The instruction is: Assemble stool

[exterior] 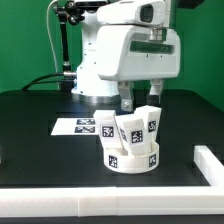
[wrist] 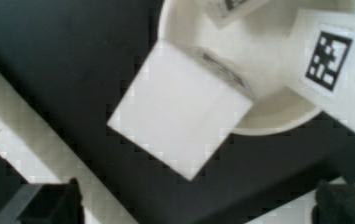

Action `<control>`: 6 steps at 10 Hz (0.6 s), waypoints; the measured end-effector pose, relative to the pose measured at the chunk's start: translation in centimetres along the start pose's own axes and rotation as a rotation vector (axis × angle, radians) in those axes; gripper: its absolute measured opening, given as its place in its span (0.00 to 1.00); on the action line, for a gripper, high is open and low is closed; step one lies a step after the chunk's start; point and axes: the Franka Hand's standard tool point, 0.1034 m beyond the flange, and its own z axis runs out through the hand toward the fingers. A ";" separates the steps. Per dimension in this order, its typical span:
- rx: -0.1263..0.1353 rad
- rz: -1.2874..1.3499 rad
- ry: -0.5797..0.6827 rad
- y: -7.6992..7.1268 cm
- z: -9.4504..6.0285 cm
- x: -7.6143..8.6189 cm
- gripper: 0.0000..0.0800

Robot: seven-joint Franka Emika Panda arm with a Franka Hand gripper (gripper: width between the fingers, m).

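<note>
The white round seat [exterior: 132, 158] sits on the black table in front of the arm. Three blocky white legs with square tags stand on it: one on the exterior view's left [exterior: 110, 130], one in the middle [exterior: 133, 126], one on the right [exterior: 152, 120]. My gripper [exterior: 140, 100] hangs just above and behind the legs, open and empty. In the wrist view the seat's rim [wrist: 280, 105] and one leg's flat white face [wrist: 177, 118] show ahead of my gripper [wrist: 188, 205]. Its dark fingertips [wrist: 32, 200] stand far apart with nothing between them.
The marker board [exterior: 82, 127] lies flat on the table on the exterior view's left of the seat. A white L-shaped rail [exterior: 208, 165] runs along the table's front and right edges and shows as a pale strip in the wrist view [wrist: 17, 125].
</note>
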 end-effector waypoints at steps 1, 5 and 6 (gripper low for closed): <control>-0.004 -0.056 -0.005 0.1 0.0 -0.1 0.81; -0.028 -0.446 -0.064 -0.2 0.3 0.1 0.81; -0.031 -0.551 -0.081 -0.3 0.4 0.1 0.81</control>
